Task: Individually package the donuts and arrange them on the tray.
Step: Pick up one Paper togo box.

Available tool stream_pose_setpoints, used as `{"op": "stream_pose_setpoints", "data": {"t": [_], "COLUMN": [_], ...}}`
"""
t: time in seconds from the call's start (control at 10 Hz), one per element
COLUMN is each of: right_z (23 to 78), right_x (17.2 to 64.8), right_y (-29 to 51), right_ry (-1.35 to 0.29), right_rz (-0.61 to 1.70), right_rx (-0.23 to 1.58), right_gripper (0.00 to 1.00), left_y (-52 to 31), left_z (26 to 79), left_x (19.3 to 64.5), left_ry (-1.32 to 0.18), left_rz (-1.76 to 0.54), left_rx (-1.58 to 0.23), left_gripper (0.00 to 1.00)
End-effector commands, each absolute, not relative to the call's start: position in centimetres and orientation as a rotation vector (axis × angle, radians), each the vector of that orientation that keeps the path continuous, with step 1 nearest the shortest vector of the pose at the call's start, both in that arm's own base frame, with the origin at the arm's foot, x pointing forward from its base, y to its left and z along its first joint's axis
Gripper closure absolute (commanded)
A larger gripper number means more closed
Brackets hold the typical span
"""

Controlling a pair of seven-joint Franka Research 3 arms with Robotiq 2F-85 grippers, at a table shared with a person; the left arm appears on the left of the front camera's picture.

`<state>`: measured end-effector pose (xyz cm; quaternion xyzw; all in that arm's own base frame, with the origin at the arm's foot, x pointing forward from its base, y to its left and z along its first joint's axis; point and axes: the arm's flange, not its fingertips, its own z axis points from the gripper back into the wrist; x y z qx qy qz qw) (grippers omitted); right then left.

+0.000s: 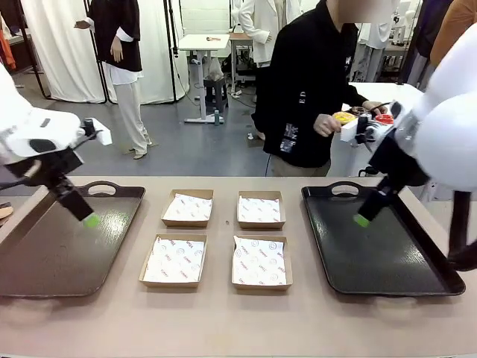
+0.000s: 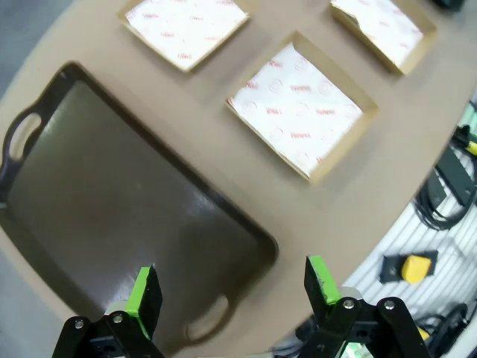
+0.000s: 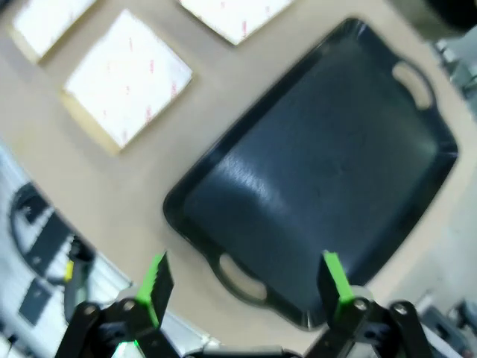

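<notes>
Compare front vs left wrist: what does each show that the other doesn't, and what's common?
Front adds: a person at the far side holding donuts, the black tray, the right hand above it, and all four paper-lined boxes. Left wrist adds: the left hand with both green pads apart, open, plus cables and a yellow object beyond the table. Shared: the dark brown tray, three boxes, the left hand.

The table [image 1: 223, 321] has a smooth, matt tan top. Both trays look like hard plastic with a glossy sheen that catches the light: the left tray [image 1: 37, 261] is dark brown, the right tray [image 1: 395, 261] black. The four boxes [image 1: 171, 283] are matt brown cardboard, lined with thin white printed paper [image 1: 257, 262]. The left end effector [image 2: 232, 287] and the right end effector [image 3: 246, 280] are matt black with bright green pads [image 2: 141, 292].
</notes>
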<state>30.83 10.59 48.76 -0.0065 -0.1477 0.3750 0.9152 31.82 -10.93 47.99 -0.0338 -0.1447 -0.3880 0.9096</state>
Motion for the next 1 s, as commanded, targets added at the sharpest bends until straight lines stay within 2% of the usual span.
{"op": "stream_pose_setpoints", "data": {"t": [0.0,0.1,0.2,0.6,0.7,0.9], "right_z": [40.3,48.8,48.8,49.1,48.9,48.0], "right_x": [20.5,30.8,30.8,30.3,31.2,32.2], "right_y": [5.6,10.6,10.6,10.0,8.2,3.8], "right_ry": [-0.294,-0.304,-0.304,-0.292,-0.311,-0.338], "right_rz": [0.777,0.772,0.772,0.771,0.661,0.443], "right_rx": [-0.084,-0.013,-0.013,-0.032,0.214,0.544], "right_gripper": [0.00,0.00,0.00,0.00,0.00,0.00], "left_y": [-7.0,-7.3,-10.1,-9.8,-8.3,-5.4], "left_z": [41.1,40.8,49.2,49.8,49.9,50.8], "left_x": [21.5,22.4,30.7,30.5,31.8,31.8], "left_ry": [-0.334,-0.439,-0.295,-0.311,-0.300,-0.317], "left_rz": [-0.760,-0.766,-0.789,-0.780,-0.688,-0.586], "left_rx": [-0.042,-0.002,-0.067,-0.056,-0.243,-0.512], "left_gripper": [0.00,0.00,0.00,0.00,0.00,0.00]}}
